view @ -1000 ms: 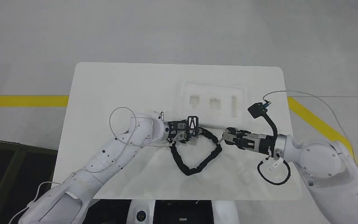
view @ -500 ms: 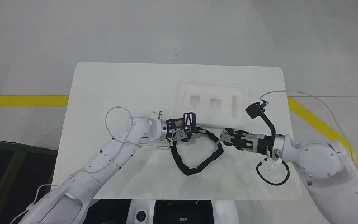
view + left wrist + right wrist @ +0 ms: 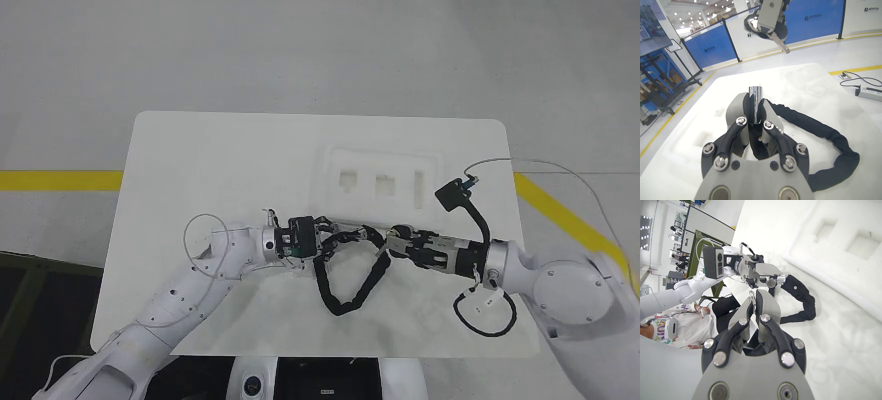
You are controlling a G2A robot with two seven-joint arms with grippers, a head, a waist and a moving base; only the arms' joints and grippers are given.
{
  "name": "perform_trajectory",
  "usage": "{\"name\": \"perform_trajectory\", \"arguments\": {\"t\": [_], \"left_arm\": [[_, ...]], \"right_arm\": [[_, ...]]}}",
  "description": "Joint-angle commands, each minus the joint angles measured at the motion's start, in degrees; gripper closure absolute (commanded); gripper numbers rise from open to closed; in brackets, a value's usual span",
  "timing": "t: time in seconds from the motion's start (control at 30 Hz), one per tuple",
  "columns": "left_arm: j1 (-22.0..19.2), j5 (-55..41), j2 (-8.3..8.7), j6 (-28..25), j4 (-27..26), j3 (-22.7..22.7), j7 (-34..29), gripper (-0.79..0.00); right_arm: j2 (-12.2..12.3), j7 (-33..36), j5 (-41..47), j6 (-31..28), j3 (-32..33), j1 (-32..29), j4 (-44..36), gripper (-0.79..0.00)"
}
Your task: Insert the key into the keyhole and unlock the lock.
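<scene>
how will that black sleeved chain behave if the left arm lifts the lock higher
Probably floppy: the black sleeved chain sags from the lock cylinder in the left gripper and lies in a loose loop on the table. It likely drags rather than slides, since the sleeve looks like cloth.

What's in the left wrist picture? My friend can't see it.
The left gripper clamps a shiny lock, its black chain looping across the white table. Beyond it, the right gripper holds a key in the air.
</scene>
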Motion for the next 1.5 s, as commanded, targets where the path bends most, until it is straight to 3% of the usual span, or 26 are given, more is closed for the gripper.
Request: {"name": "perform_trajectory", "arguments": {"t": [0.0,0.3,0.83,1.47], "left_arm": [[-0.05,1.98,0.18,1.30,0.98,0.20,5.50,0.000],[-0.30,1.47,-0.38,4.90,5.62,2.06,19.37,0.000],[-1.73,-3.49,-2.88,8.50,9.66,4.99,19.12,0.000],[-1.65,-3.88,-2.95,8.54,9.67,4.97,19.25,0.000]], "right_arm": [[-0.04,-0.85,-0.19,0.28,0.19,-0.20,-0.70,0.000],[-0.40,-6.92,-4.44,1.13,-0.61,-1.66,-5.17,0.000],[-1.17,-12.13,-17.95,7.92,-5.77,-2.09,-11.75,0.000],[-2.54,-14.42,-24.49,13.99,-10.12,-0.24,-11.75,0.000]]}}
